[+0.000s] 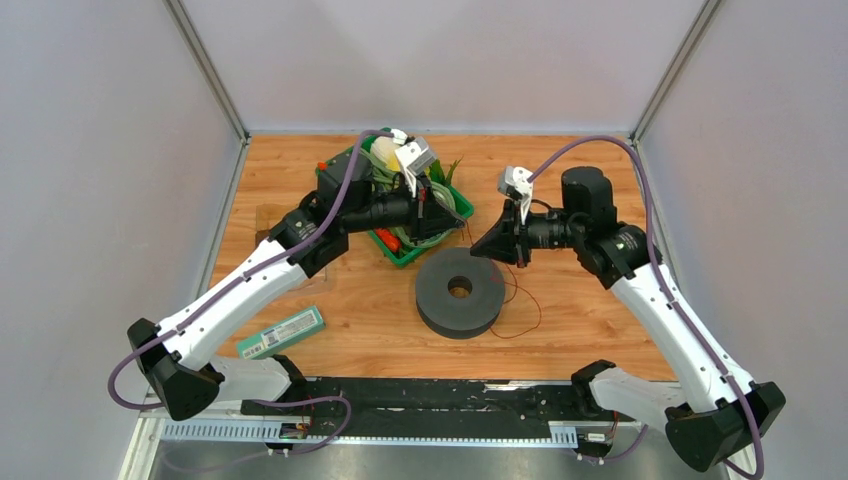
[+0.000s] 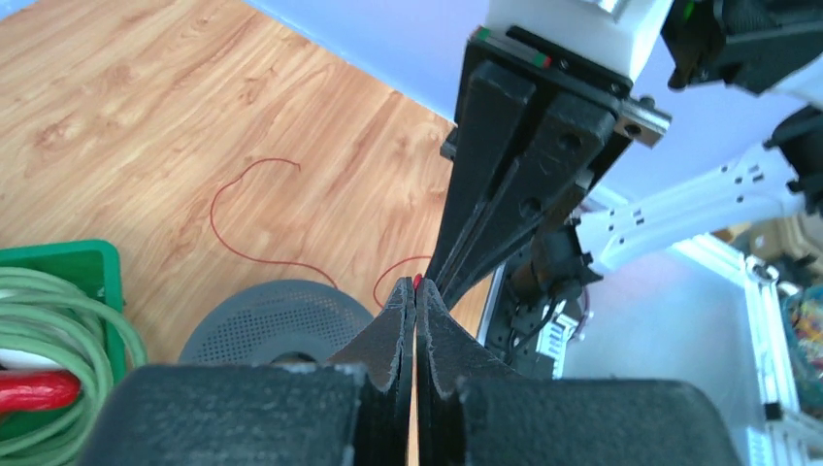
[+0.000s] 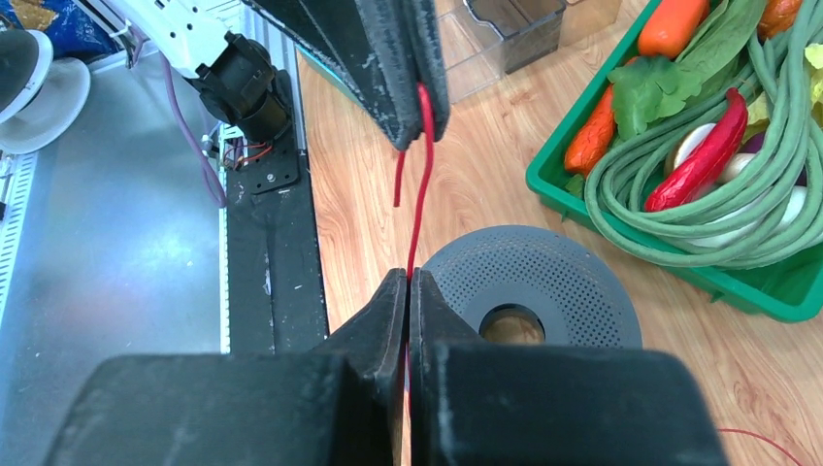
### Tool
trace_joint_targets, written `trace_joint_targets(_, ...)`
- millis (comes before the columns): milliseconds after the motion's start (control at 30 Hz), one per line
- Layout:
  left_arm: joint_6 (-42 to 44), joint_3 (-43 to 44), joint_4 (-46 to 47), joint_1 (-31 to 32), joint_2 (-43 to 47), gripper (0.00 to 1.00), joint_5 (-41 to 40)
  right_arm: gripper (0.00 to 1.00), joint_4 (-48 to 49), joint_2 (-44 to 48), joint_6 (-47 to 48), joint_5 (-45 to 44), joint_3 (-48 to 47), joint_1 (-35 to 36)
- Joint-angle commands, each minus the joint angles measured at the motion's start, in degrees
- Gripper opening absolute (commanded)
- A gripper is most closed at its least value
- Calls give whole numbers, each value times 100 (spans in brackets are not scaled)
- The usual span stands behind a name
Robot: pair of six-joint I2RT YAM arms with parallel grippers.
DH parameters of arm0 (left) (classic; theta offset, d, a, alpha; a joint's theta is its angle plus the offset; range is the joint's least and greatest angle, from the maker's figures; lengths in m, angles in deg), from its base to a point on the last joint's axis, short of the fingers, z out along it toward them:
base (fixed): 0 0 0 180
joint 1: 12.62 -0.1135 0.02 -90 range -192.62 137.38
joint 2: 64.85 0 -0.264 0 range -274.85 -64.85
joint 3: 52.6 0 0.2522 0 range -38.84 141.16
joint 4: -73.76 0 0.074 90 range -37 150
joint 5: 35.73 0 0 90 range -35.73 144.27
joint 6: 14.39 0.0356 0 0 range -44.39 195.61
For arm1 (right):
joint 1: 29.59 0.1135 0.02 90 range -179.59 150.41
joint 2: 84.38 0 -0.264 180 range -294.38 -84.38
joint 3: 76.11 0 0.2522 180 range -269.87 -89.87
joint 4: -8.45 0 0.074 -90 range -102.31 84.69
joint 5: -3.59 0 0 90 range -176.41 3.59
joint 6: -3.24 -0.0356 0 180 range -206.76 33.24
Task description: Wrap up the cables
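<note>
The thin red wire (image 3: 420, 175) runs taut between my two grippers, just above the far edge of a grey perforated spool (image 1: 460, 291). My left gripper (image 2: 415, 284) is shut, with the wire's red end showing at its tips. My right gripper (image 3: 409, 279) is shut on the wire a short way along. The tips nearly meet: the right gripper's fingers (image 2: 505, 184) stand just ahead in the left wrist view, and the left gripper's fingers (image 3: 388, 58) are at the top of the right wrist view. The rest of the wire (image 1: 524, 312) lies in loose loops on the table right of the spool.
A green basket (image 1: 405, 258) of toy vegetables and coiled pale green beans stands behind the left gripper. A small green and white box (image 1: 282, 332) lies at the front left. A clear container (image 3: 514, 24) is beside the basket. A black rail (image 1: 420, 395) runs along the front edge.
</note>
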Motion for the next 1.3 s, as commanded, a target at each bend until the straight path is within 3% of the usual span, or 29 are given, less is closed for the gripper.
trace_joint_targets(0, -885, -112, 1147, -94, 139, 0, -464, 0, 241, 102, -157, 117, 205, 48)
trace_joint_targets(100, -1177, -147, 1394, -129, 104, 0, -429, 0, 259, 173, -105, 38, 328, 39)
trace_joint_targets(133, -1203, -165, 1438, -121, 104, 0, -385, 5, 268, 182, -78, -32, 319, 39)
trace_joint_targets(300, -1028, -287, 1386, -120, 147, 0, -402, 55, 285, 313, -61, -550, 91, -57)
trace_joint_targets(400, -966, -367, 1413, -120, 200, 0, -403, 76, 512, 637, -104, -823, 73, -154)
trace_joint_targets(600, -1001, -332, 1509, -120, 165, 0, -236, 99, 2734, 1675, -534, -1367, 1257, -146)
trace_joint_targets(933, -1247, -349, 1852, -120, 156, 0, -121, 100, 3404, 1351, -526, -1123, 1172, -67)
trace_joint_targets(1033, -1309, -384, 1904, -120, 157, 0, -156, 100, 3494, 1140, -570, -1516, 1093, 126)
trace_joint_targets(1100, -1388, -402, 1948, -120, 156, 0, -218, 95, 3870, 1070, -579, -1632, 1136, 223)
trace_joint_targets(1267, -1493, -455, 2010, -120, 130, 0, -490, 70, 4065, 990, -333, -1641, 1216, 495)
